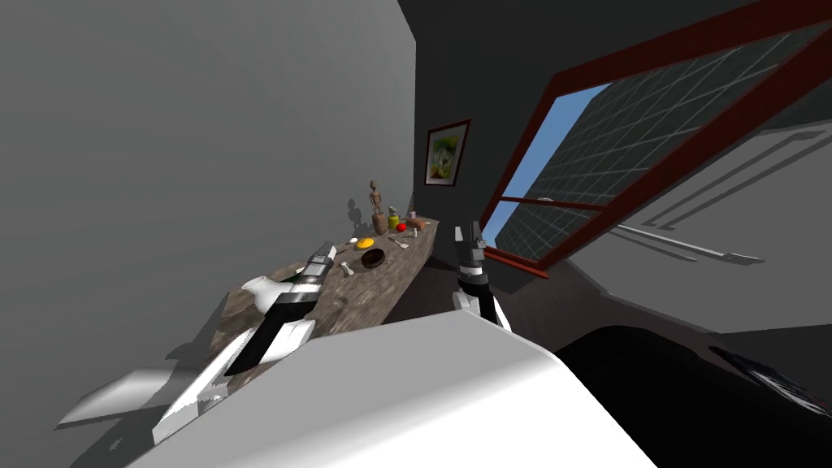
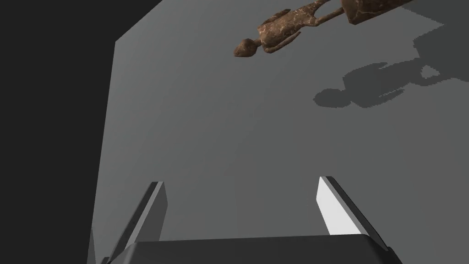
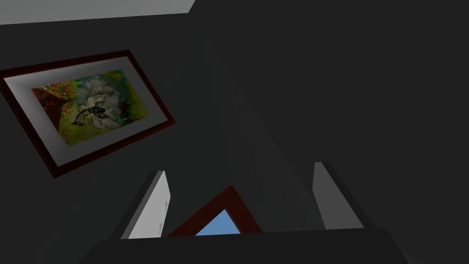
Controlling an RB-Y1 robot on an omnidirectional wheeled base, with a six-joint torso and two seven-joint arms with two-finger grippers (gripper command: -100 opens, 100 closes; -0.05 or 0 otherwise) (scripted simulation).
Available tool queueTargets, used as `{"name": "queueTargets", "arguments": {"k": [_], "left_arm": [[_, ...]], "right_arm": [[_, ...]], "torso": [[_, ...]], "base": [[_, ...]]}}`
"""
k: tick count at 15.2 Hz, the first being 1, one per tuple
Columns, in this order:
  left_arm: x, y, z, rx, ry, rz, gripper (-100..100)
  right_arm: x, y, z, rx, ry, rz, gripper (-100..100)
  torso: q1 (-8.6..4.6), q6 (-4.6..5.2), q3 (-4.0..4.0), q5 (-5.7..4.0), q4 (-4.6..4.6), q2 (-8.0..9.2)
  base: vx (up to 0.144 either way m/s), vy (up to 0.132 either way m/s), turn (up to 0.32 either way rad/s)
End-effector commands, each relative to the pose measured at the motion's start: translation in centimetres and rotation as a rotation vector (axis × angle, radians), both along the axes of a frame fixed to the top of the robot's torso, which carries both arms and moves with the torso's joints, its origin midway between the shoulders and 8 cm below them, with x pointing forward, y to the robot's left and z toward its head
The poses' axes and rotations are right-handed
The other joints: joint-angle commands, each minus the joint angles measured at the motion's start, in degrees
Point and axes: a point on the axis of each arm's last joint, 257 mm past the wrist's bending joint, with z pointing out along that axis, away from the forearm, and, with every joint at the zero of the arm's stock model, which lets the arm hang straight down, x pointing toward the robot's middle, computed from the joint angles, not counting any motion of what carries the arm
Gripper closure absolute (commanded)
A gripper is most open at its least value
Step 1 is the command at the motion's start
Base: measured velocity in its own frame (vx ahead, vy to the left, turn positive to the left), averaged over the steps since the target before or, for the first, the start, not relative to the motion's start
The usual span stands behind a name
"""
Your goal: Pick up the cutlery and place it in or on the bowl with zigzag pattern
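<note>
The left gripper (image 1: 325, 253) hangs over the near half of a long stone-topped table (image 1: 382, 296) that runs along the grey wall on the left. Its 2 fingers (image 2: 339, 206) stand wide apart with nothing between them. Beyond them a brown carved figure (image 2: 284, 27) stands against the wall.

The cutlery (image 1: 398, 242), a small pale utensil, lies flat on the table in its far half. It is well apart from the gripper, and it is just beyond and to the right of a dark brown bowl (image 1: 373, 258). The bowl sits between the gripper and the cutlery. Its pattern is too small to make out. Its hollow reads as plain dark brown, and I cannot tell whether anything lies in it.

A yellow round thing (image 1: 365, 243) lies just beyond the bowl on the left. A small white piece (image 1: 347, 268) lies between the bowl and the gripper. A white jug (image 1: 262, 292) stands at the near end, left of the arm, with its inside hidden. At the far end, near the figure, are a green-yellow jar (image 1: 393, 219), a red fruit (image 1: 401, 227) and a brown lump (image 1: 415, 223).

The right gripper (image 1: 469, 236) is raised off the table's right edge. Its 2 fingers (image 3: 149, 211) are spread wide and hold nothing.
</note>
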Motion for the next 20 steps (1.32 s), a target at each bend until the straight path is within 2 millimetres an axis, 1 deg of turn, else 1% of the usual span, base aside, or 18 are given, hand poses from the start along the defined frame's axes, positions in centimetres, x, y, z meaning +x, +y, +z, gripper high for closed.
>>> {"name": "queueTargets", "arguments": {"k": [1, 2, 3, 4, 5, 6, 9, 10, 11, 12, 13, 14, 15, 16, 17, 18, 19, 20], "left_arm": [[1.1, 1.0, -1.9, 0.03, 0.07, 0.008, -100], [1.1, 1.0, -2.0, 0.036, 0.075, 0.008, -100], [1.8, 1.9, -3.5, 0.055, 0.128, 0.018, -100], [1.8, 1.9, -3.5, 0.057, 0.129, 0.017, -100], [2.3, 2.8, -5.0, 0.078, 0.178, 0.026, -100], [2.4, 2.9, -5.1, 0.077, 0.184, 0.029, -100], [3.2, 5.1, -8.4, 0.113, 0.294, 0.06, -100], [3.2, 5.2, -8.4, 0.117, 0.297, 0.06, -100], [3.5, 6.4, -10.0, 0.133, 0.351, 0.079, -100], [3.5, 6.5, -10.0, 0.136, 0.353, 0.079, -100], [3.7, 7.9, -11.5, 0.156, 0.409, 0.099, -100], [3.7, 7.9, -11.6, 0.156, 0.41, 0.1, -100], [3.7, 9.3, -13.0, 0.175, 0.465, 0.122, -100], [3.7, 9.3, -13.0, 0.175, 0.465, 0.122, -100], [3.6, 10.9, -14.4, 0.194, 0.519, 0.146, -100], [3.6, 10.9, -14.4, 0.194, 0.52, 0.146, -100], [3.5, 12.4, -15.7, 0.213, 0.573, 0.172, -100], [3.5, 12.4, -15.7, 0.213, 0.573, 0.172, -100]], "right_arm": [[0.0, 0.0, 0.0, 0.0, 0.0, 0.0, 0], [0.0, 0.0, 0.0, 0.0, 0.0, 0.0, 0], [0.0, 0.0, 0.0, 0.0, 0.0, 0.0, 0], [0.0, 0.0, 0.0, 0.0, 0.0, 0.0, 0], [0.0, 0.0, 0.0, 0.0, 0.0, 0.0, 0], [0.0, 0.0, 0.0, 0.0, 0.0, 0.0, 0], [0.0, 0.0, 0.0, 0.0, 0.0, 0.0, 0], [0.0, 0.0, 0.0, 0.0, 0.0, 0.0, 0], [0.0, 0.0, 0.0, 0.0, 0.0, 0.0, 0], [0.0, 0.0, 0.0, 0.0, 0.0, 0.0, 0], [0.0, 0.0, 0.0, 0.0, 0.0, 0.0, 0], [0.0, 0.0, 0.0, 0.0, 0.0, 0.0, 0], [0.0, 0.0, 0.0, 0.0, 0.0, 0.0, 0], [0.0, 0.0, 0.0, 0.0, 0.0, 0.0, 0], [0.0, 0.0, 0.0, 0.0, 0.0, 0.0, 0], [0.0, 0.0, 0.0, 0.0, 0.0, 0.0, 0], [0.0, 0.0, 0.0, 0.0, 0.0, 0.0, 0], [0.0, 0.0, 0.0, 0.0, 0.0, 0.0, 0]], "torso": [[0.0, 0.0, 0.0, 0.0, 0.0, 0.0], [0.0, 0.01, 0.0, 0.0, 0.0, -0.01], [0.0, 0.0, -0.01, 0.0, 0.0, -0.01], [-0.01, 0.0, -0.01, 0.0, -0.01, -0.02], [-0.02, 0.0, -0.01, -0.01, 0.0, -0.02], [-0.03, 0.01, -0.01, -0.01, 0.0, -0.02], [-0.03, 0.0, -0.02, -0.01, -0.01, -0.03], [-0.03, 0.01, -0.02, -0.01, -0.01, -0.03], [-0.03, -0.01, -0.01, -0.01, 0.0, -0.02], [-0.03, 0.01, -0.02, -0.01, -0.01, -0.03], [-0.04, 0.0, -0.01, -0.01, -0.01, -0.03], [-0.04, 0.01, -0.02, -0.02, -0.01, -0.03], [-0.04, -0.01, -0.01, -0.01, -0.01, -0.02], [-0.05, 0.01, -0.02, -0.01, -0.01, -0.03], [-0.06, 0.01, -0.02, -0.01, -0.01, -0.03], [-0.05, 0.01, -0.02, -0.02, -0.01, -0.03], [-0.03, 0.0, -0.01, -0.01, 0.0, -0.02], [-0.02, 0.0, -0.01, -0.01, 0.0, -0.02]], "base": [[0.01, -0.018, -0.087], [0.011, -0.017, -0.08], [0.016, -0.02, -0.12], [0.016, -0.02, -0.1], [0.015, -0.024, -0.094], [0.014, -0.021, -0.096], [0.014, -0.022, -0.124], [0.013, -0.021, -0.085], [0.016, -0.025, -0.113], [0.017, -0.023, -0.108], [0.019, -0.024, -0.135], [0.017, -0.022, -0.102], [0.017, -0.027, -0.105], [0.016, -0.026, -0.11], [0.016, -0.024, -0.159], [0.014, -0.016, -0.104], [0.016, -0.014, -0.119], [0.016, -0.011, -0.095]]}}
